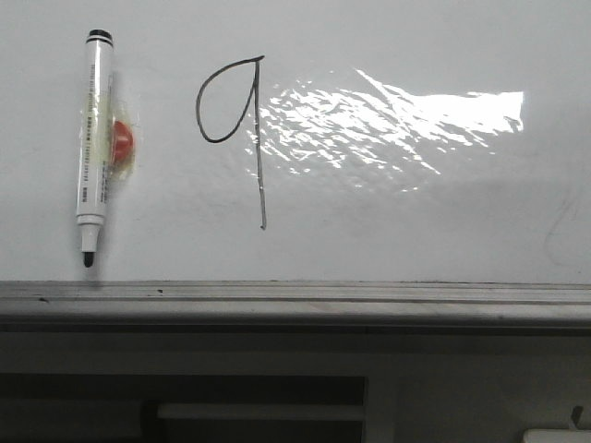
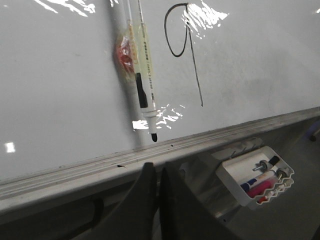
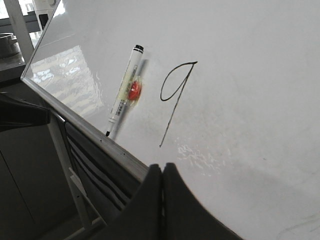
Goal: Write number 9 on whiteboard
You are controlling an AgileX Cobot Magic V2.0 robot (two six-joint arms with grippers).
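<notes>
The number 9 (image 1: 231,115) is drawn in thin black line on the whiteboard (image 1: 416,221), an oval loop with a long straight tail. It also shows in the left wrist view (image 2: 185,45) and the right wrist view (image 3: 175,95). A white marker (image 1: 95,148) with a black tip hangs tip-down on the board, left of the 9, held by a red magnet under clear tape. My left gripper (image 2: 156,167) is shut and empty, below the board's grey tray edge (image 1: 295,300). My right gripper (image 3: 161,167) is shut and empty, in front of the board's lower edge. Neither gripper shows in the front view.
A bright wrinkled glare patch (image 1: 388,120) lies right of the 9. A white holder (image 2: 255,175) with several markers hangs below the board to the right. A metal frame with dark slats (image 3: 90,170) stands under the board.
</notes>
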